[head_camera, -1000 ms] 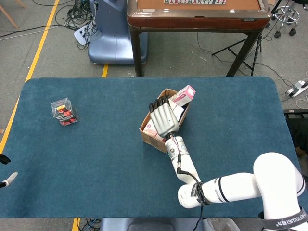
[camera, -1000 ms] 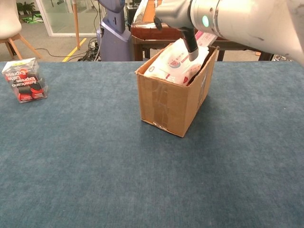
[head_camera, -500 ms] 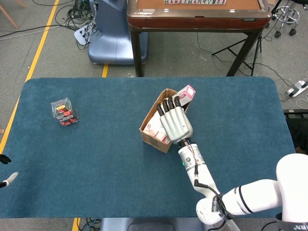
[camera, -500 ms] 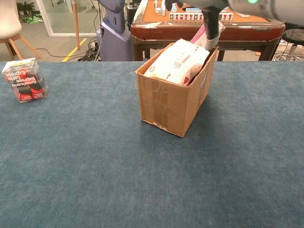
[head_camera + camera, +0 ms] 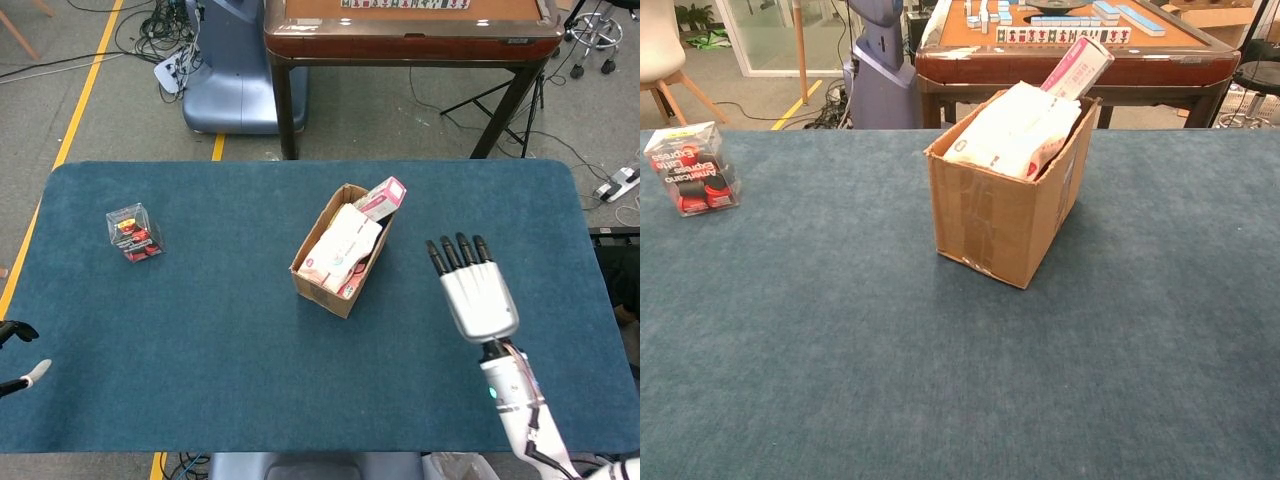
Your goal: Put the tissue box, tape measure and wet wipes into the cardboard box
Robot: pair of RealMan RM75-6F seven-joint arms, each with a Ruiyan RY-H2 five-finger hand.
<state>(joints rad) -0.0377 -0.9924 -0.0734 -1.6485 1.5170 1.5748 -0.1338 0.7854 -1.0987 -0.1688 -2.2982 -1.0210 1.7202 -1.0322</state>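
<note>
Cardboard box (image 5: 333, 276) left of the right robot hand (image 5: 478, 291) contains wet wipes (image 5: 340, 252) and tissue box (image 5: 381, 198); robot hand empty, fingers spread above bench (image 5: 200, 350).

Left hand (image 5: 18, 352): only dark and pale fingertips show at the head view's left edge; the rest is cut off, pose unreadable.
Right hand (image 5: 477, 289): forearm runs off the bottom edge of the head view; absent from the chest view.
Cardboard box (image 5: 1005, 210): the wet wipes (image 5: 1012, 131) cover its inside; the tissue box (image 5: 1075, 67) shows only its top end.
Clear plastic case (image 5: 692, 167): contents too small to identify.
</note>
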